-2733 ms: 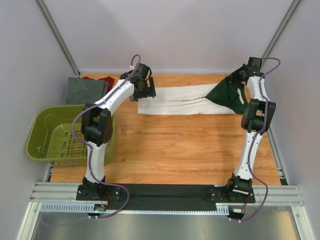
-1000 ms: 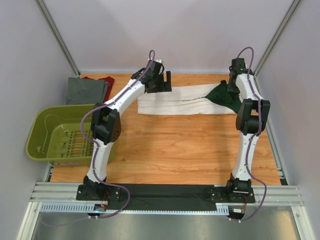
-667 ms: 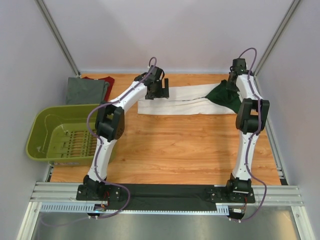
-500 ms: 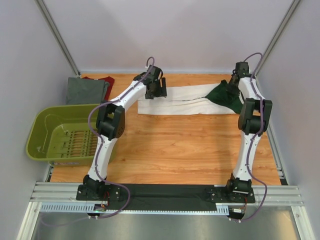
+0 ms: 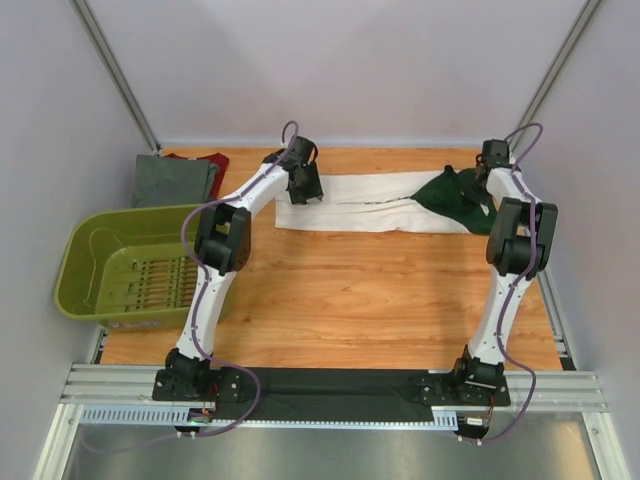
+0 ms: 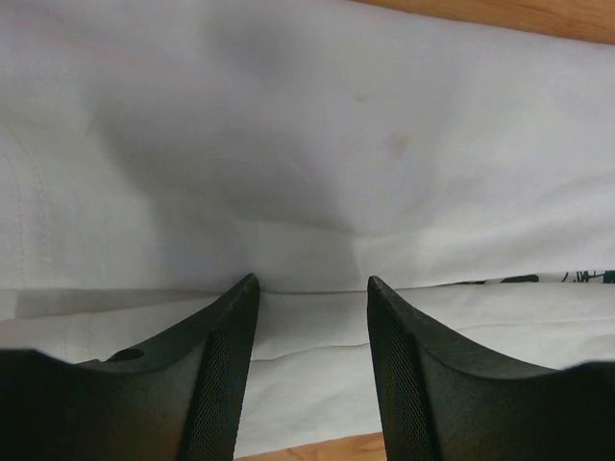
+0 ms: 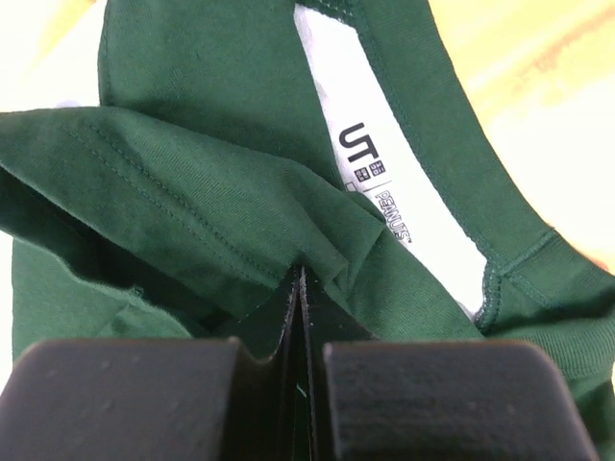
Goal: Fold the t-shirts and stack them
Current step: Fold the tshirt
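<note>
Wooden desk (image 5: 380, 290), far edge: shirt (image 5: 370, 203), soft, limp, light; right fingers (image 7: 384, 394) pinched shut on green shoulder; left fingers (image 6: 226, 375) half open at white hem, holding nothing.

In the right wrist view, a white neck label (image 7: 357, 144) inside the dark green collar of the t-shirt (image 7: 192, 86) carries bold black letters "UT". Just below them is a small pair of dark squares whose characters are too small to read, then a slanted word reading "PEANUTS". In the left wrist view, a thin strip of dark green print (image 6: 538, 279) at a fold of the shirt is illegible.
</note>
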`<state>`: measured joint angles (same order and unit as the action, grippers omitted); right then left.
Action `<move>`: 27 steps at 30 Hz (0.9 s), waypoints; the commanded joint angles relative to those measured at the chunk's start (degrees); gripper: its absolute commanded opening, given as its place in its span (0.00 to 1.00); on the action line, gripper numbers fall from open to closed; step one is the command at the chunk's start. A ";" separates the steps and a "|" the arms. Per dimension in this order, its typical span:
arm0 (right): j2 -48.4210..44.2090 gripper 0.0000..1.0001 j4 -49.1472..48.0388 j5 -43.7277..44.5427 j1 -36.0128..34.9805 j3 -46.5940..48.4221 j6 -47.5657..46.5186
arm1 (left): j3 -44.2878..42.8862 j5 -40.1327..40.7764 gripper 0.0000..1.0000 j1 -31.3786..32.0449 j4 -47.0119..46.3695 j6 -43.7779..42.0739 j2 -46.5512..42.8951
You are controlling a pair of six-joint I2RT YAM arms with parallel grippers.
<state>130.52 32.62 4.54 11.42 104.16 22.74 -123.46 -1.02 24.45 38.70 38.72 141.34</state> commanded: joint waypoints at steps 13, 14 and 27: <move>-11.25 0.00 2.54 10.14 -0.17 -17.67 -2.26 | 2.33 9.19 0.56 7.36 21.15 -6.82 -2.81; -11.77 0.00 2.45 10.32 -0.08 -18.63 -2.09 | 6.17 9.02 0.56 7.54 21.24 -6.38 -3.78; -28.65 0.00 7.54 12.87 0.36 -39.55 3.36 | 31.52 10.07 0.51 10.53 16.33 -10.59 -19.60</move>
<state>104.68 35.14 14.02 11.07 67.70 24.08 -95.33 6.94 35.09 50.98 31.48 123.39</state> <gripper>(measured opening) 0.005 0.516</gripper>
